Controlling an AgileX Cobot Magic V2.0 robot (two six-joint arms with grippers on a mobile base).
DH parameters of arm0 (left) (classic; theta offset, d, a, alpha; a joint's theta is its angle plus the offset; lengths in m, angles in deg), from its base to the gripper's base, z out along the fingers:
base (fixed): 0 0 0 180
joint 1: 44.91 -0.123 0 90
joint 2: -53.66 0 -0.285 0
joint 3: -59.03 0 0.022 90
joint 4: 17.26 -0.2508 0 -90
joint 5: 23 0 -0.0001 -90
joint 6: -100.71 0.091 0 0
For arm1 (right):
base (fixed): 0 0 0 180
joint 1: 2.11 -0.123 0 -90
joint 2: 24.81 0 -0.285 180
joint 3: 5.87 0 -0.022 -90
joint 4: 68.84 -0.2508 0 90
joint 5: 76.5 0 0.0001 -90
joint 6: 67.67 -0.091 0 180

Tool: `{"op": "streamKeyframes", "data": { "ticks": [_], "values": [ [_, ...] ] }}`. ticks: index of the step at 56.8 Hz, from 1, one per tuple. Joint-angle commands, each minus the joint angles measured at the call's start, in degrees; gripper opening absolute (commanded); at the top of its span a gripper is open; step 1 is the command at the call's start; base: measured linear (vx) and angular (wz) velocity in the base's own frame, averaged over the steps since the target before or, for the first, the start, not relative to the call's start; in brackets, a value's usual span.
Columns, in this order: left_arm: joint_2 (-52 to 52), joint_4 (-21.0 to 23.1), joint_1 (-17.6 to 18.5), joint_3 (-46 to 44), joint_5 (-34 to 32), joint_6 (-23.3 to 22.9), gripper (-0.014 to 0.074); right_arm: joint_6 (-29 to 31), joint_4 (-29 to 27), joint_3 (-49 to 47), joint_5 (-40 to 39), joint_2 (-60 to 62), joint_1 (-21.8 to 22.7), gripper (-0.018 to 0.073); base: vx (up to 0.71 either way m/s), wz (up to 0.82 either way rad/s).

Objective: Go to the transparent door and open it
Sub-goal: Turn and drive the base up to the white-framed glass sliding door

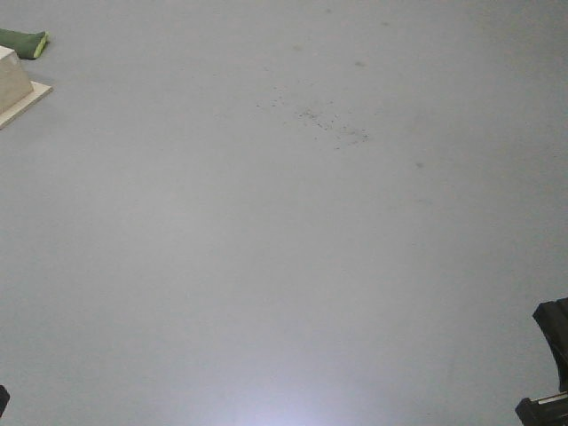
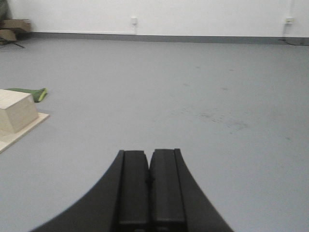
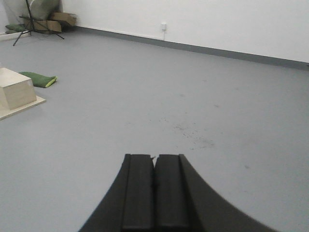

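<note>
The transparent door is out of view in every frame. My left gripper (image 2: 149, 153) fills the bottom of the left wrist view, its two black fingers pressed together with nothing between them, pointing over bare grey floor. My right gripper (image 3: 154, 156) is likewise shut and holds nothing, low in the right wrist view above the same floor. In the front view only a black piece of the right arm (image 1: 552, 364) shows at the lower right corner, and a small black tip of the left arm at the lower left edge.
A pale wooden box on a flat board (image 2: 17, 113) (image 3: 14, 92) (image 1: 16, 84) stands at the left, a green cloth (image 2: 30, 93) (image 3: 38, 79) (image 1: 25, 42) behind it. White wall with grey skirting (image 2: 159, 37) lies ahead. Cardboard and a tripod (image 3: 41, 21) sit in the far left corner.
</note>
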Motion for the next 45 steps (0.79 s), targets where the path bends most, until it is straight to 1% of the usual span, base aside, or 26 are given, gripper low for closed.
{"op": "streamKeyframes", "data": {
  "ticks": [1,45],
  "values": [
    [-0.84,0.43,0.30,0.46,-4.43,-0.23,0.0003,0.17,0.34,0.25,-4.90,0.89,0.24,-0.0004,0.55,0.38],
    [-0.84,0.43,0.30,0.46,-4.43,-0.23,0.0003,0.17,0.34,0.25,-4.90,0.89,0.24,-0.0004,0.58,0.47]
  ]
}}
